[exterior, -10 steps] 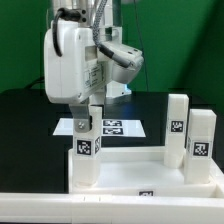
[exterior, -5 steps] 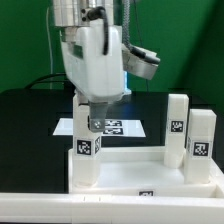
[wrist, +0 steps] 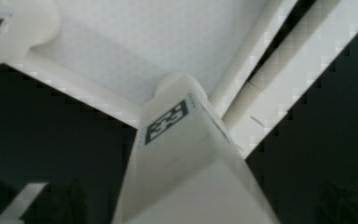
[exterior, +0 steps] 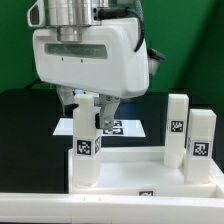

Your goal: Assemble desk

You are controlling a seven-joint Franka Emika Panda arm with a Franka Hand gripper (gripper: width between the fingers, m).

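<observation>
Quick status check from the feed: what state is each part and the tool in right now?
tool: open, jaws either side of the top of the left leg, not clamped.
left leg: upright on the tabletop's corner, tag facing the camera.
two right legs: upright, side by side, untouched.
tabletop: lying flat, raised rim showing.
marker board: flat on the table behind the tabletop.

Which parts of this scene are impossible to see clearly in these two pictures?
- Jaws: in the exterior view the near leg covers part of them; whether they touch the near leg is unclear.
- Marker board: partly hidden behind that leg and the arm.
- Tabletop: cut off by the exterior view's right edge.
- Tag prints on the two right legs: too small to read.
- Wrist view: the leg fills the lower middle of the frame, blurred.
</observation>
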